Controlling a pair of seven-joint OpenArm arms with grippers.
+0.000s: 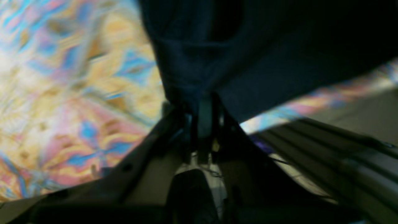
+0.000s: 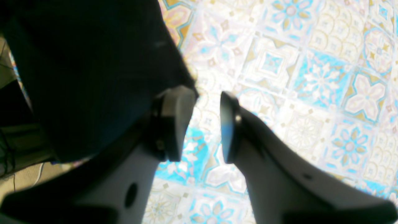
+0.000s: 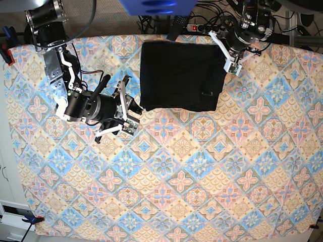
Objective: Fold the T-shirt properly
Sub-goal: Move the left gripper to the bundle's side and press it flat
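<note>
The black T-shirt (image 3: 179, 75) lies as a folded rectangle at the back of the table. At its far right edge my left gripper (image 3: 231, 64) is shut on it. The blurred left wrist view shows dark cloth (image 1: 248, 62) bunched between the closed jaws of that gripper (image 1: 203, 105). My right gripper (image 3: 135, 118) sits at the shirt's near left corner and is open. In the right wrist view only tablecloth shows between the fingers of the right gripper (image 2: 206, 99). The shirt (image 2: 93, 77) lies beside the left finger (image 2: 177, 118), its corner at that fingertip.
A patterned tablecloth (image 3: 192, 166) in blue, pink and yellow covers the whole table. Cables and a power strip (image 3: 202, 25) run behind the back edge, beside a blue object (image 3: 156, 6). Clamps hold the cloth at the left corners (image 3: 30, 219).
</note>
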